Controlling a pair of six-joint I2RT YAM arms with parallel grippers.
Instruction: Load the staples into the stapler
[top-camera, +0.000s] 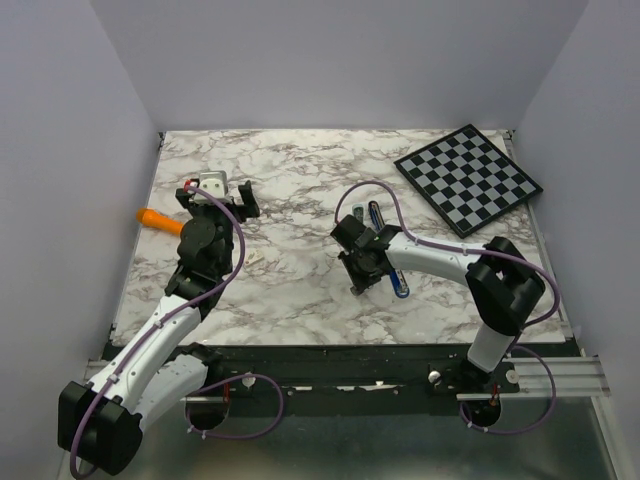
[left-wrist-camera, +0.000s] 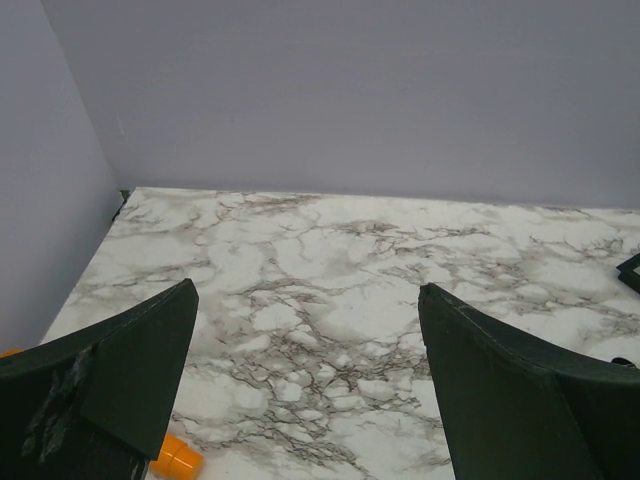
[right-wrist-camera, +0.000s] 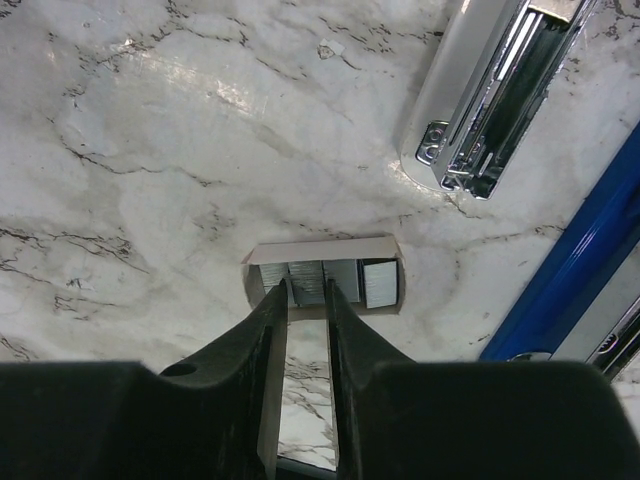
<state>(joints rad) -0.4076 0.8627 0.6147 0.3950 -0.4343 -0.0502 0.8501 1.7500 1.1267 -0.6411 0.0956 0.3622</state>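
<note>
Silvery staples (right-wrist-camera: 378, 283) in one tray (right-wrist-camera: 320, 249), one stapler (right-wrist-camera: 480, 100), one orange stick (top-camera: 160, 220).

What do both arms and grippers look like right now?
The left arm and right arm have white links, bulky black joints and a purple cable looping alongside. The left gripper and right gripper each have two dark, wedge-shaped fingers.

Staples (right-wrist-camera: 340, 283) sit in a small tray (right-wrist-camera: 320, 247) on the table (top-camera: 300, 190), just left of the stapler (top-camera: 401, 284). Checkerboard (top-camera: 468, 178) lies in the far right corner, stick (top-camera: 160, 220) by the left edge.
</note>
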